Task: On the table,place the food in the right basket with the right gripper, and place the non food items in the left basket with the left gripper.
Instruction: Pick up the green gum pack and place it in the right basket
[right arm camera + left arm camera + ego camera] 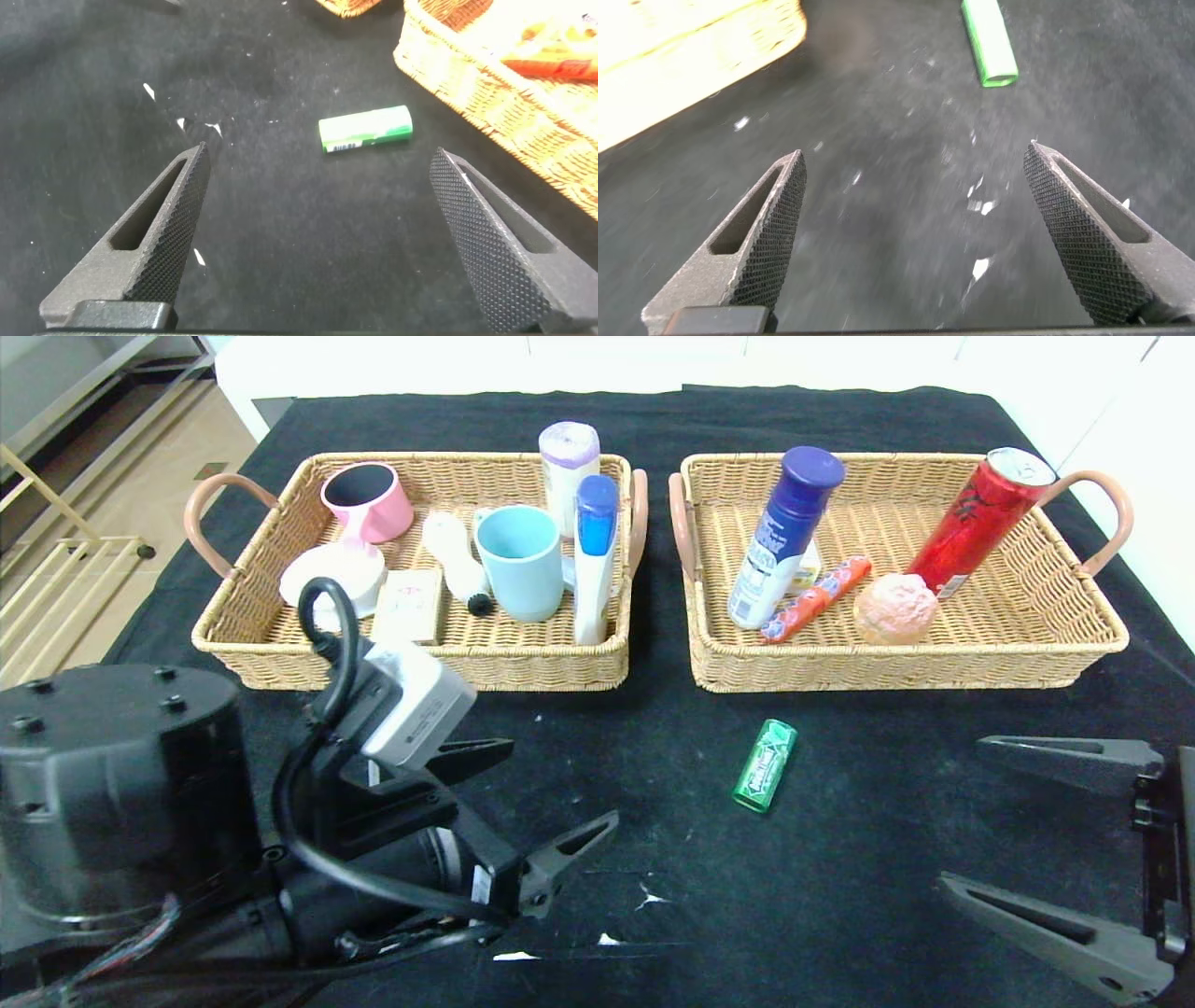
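Observation:
A green gum pack [765, 765] lies alone on the black cloth in front of the right basket [1083, 653]; it also shows in the left wrist view [989, 42] and the right wrist view [365, 129]. My left gripper [558, 786] is open and empty, low over the cloth to the pack's left. My right gripper [962, 812] is open and empty at the front right, to the pack's right. The left basket [551, 667] holds cups, bottles and a box. The right basket holds a blue-capped bottle [782, 535], a red can [980, 518], an orange wrapper and a pink ball.
White specks [644, 899] dot the cloth near the front. The table's right edge and white surface lie past the right basket. Floor and a wooden rack [56, 597] show at the far left.

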Available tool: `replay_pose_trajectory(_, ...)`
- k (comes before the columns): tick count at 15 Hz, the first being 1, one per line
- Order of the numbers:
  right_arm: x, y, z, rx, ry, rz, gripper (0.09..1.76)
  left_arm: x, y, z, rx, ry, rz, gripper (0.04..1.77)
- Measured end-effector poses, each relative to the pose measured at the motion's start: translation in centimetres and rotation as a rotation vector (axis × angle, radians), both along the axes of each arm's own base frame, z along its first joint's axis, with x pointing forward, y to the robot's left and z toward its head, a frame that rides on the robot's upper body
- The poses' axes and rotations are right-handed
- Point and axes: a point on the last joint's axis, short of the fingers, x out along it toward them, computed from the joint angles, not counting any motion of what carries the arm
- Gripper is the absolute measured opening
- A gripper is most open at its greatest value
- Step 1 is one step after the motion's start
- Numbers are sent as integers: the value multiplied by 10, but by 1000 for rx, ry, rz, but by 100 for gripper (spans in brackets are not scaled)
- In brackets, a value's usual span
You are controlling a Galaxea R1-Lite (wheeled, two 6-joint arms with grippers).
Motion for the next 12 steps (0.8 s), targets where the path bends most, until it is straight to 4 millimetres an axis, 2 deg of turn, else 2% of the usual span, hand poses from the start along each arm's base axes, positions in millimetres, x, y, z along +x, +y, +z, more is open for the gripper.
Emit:
replay_pose_trajectory(4, 5, 2, -4, -11, 22, 0, 171, -15, 28, -7, -20, 5, -16, 170)
replay_pose_trajectory(8, 8, 4, -8, -20, 45, 3, 171, -18, 36, -5, -33, -7, -1, 170)
replay_pose_trajectory(10, 10, 6, -9, -36, 56, -46, 171, -17, 38, -4, -41, -5, -9, 170)
replay_pose_trajectory(12, 12, 17, -9, -49, 75, -139, 171, -15, 42, -3, -51, -5, -14, 170)
